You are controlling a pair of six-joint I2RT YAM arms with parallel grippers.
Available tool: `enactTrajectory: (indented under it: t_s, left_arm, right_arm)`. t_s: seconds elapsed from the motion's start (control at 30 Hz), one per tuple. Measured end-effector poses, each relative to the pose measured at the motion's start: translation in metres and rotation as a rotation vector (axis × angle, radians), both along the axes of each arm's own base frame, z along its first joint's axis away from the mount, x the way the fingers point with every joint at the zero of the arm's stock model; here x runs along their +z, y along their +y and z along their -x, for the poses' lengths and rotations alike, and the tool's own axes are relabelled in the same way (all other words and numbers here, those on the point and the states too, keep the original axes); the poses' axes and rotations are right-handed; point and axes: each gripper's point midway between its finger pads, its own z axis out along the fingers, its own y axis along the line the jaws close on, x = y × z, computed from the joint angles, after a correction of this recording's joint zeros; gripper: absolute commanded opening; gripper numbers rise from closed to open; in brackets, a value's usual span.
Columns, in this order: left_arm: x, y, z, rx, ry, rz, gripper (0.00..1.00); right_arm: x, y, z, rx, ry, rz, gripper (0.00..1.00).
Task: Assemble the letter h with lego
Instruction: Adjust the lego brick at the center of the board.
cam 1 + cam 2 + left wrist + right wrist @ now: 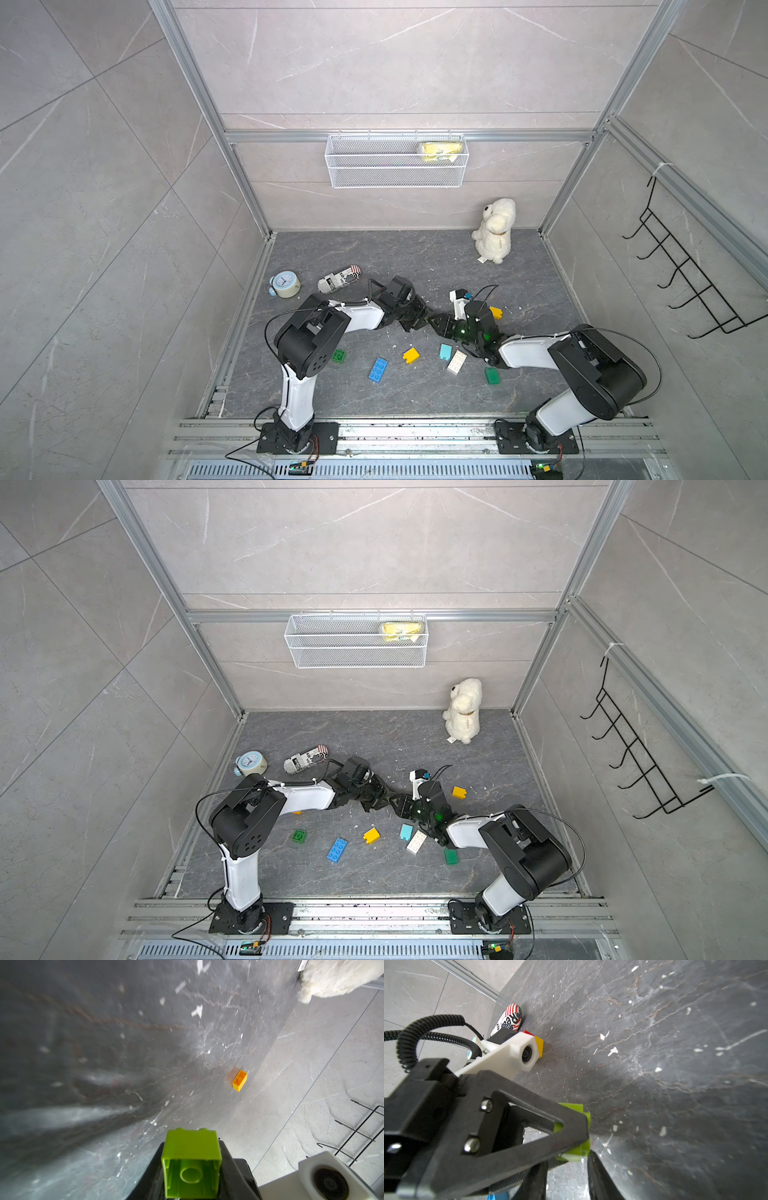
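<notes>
Behind left gripper (422, 320), lime brick (571, 1108) half-hidden

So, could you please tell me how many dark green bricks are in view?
2. The first dark green brick lies beside the left arm's elbow; the second dark green brick lies by the right arm's wrist. The arms could hide others.

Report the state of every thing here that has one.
left gripper, shut on the lime brick
right gripper, at the lime brick, grip unclear
lime brick, held in the left gripper
orange-yellow brick, tipped on its side
blue brick, flat, studs up
can, lying on its side
plush toy, upright
</notes>
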Motion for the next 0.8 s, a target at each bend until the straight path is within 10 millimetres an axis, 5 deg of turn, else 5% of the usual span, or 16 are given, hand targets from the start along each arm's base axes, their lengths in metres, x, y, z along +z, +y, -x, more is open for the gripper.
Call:
enactTrajectory:
  t_s: [0.33,0.6,0.8]
  left_arm:
    - [0.007,-0.012,0.004,0.017,-0.035,0.003,0.28]
    - [0.026,-0.022,0.005,0.028,-0.075,0.035,0.3]
    - [0.028,-0.023,0.004,0.03,-0.081,0.042,0.3]
  right_arm:
    - [0.005,-0.013,0.002,-0.045,-0.091,-0.025,0.31]
    - [0.013,-0.018,-0.003,-0.063,-0.151,-0.002,0.49]
    - [0.016,-0.02,-0.005,-0.071,-0.172,0.011,0.45]
